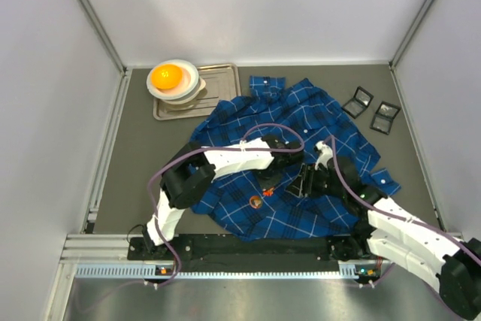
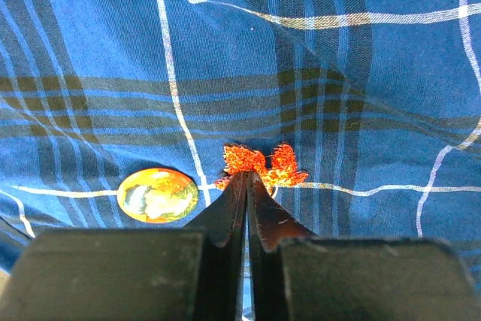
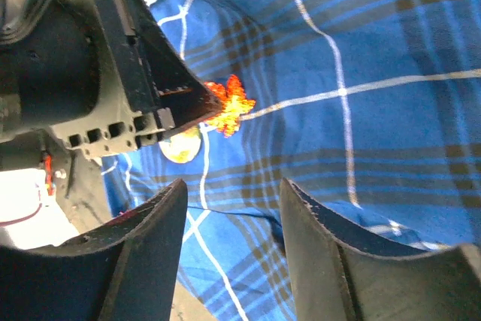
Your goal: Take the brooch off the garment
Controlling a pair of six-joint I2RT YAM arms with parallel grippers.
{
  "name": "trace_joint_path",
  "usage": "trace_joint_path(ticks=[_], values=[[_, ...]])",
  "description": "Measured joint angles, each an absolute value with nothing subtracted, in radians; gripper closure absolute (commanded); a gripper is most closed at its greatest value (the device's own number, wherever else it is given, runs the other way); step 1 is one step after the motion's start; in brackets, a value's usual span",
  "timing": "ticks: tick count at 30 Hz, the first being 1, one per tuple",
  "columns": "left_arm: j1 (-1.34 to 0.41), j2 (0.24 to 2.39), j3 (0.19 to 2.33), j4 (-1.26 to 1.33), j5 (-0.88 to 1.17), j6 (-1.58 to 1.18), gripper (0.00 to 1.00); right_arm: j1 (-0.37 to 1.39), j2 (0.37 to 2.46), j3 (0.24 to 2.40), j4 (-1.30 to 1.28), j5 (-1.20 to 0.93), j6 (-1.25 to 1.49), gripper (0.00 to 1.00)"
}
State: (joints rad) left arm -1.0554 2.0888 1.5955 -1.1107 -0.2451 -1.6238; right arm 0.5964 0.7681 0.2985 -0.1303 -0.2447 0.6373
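The garment, a dark-blue plaid shirt, lies crumpled in the middle of the table. A glittery orange-red leaf-shaped brooch is pinned to it. My left gripper is shut, its tips pinching the brooch's lower edge. The brooch also shows in the right wrist view at the left gripper's fingertip. My right gripper is open and empty, just above the shirt, right of the brooch. In the top view both grippers meet over the shirt's lower middle.
A round yellow-orange pin badge sits on the shirt just left of the brooch. A metal tray with stacked bowls and an orange ball stands at the back left. Two small black boxes lie at the back right.
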Motion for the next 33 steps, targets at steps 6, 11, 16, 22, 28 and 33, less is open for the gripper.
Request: trace_joint_path(ticks=[6,11,16,22,28,33], values=[[-1.059,2.020,1.494,-1.019,-0.273,-1.580,1.00,0.596,0.852,0.287,0.003,-0.323,0.674,0.58],[-1.056,1.945,1.382,-0.908,-0.278,-1.547,1.00,0.595,0.969,0.280,0.128,-0.372,0.713,0.60],[-1.053,1.906,1.320,-0.825,-0.279,-1.494,1.00,0.595,1.082,0.274,0.227,-0.413,0.751,0.61],[-1.053,1.840,1.217,-0.702,-0.279,-1.450,1.00,0.595,1.225,0.276,0.341,-0.447,0.790,0.66],[-1.053,1.794,1.144,-0.613,-0.279,-1.425,1.00,0.594,1.370,0.295,0.410,-0.459,0.826,0.68],[-1.053,1.790,1.133,-0.582,-0.279,-1.401,1.00,0.595,1.399,0.318,0.438,-0.455,0.831,0.68]])
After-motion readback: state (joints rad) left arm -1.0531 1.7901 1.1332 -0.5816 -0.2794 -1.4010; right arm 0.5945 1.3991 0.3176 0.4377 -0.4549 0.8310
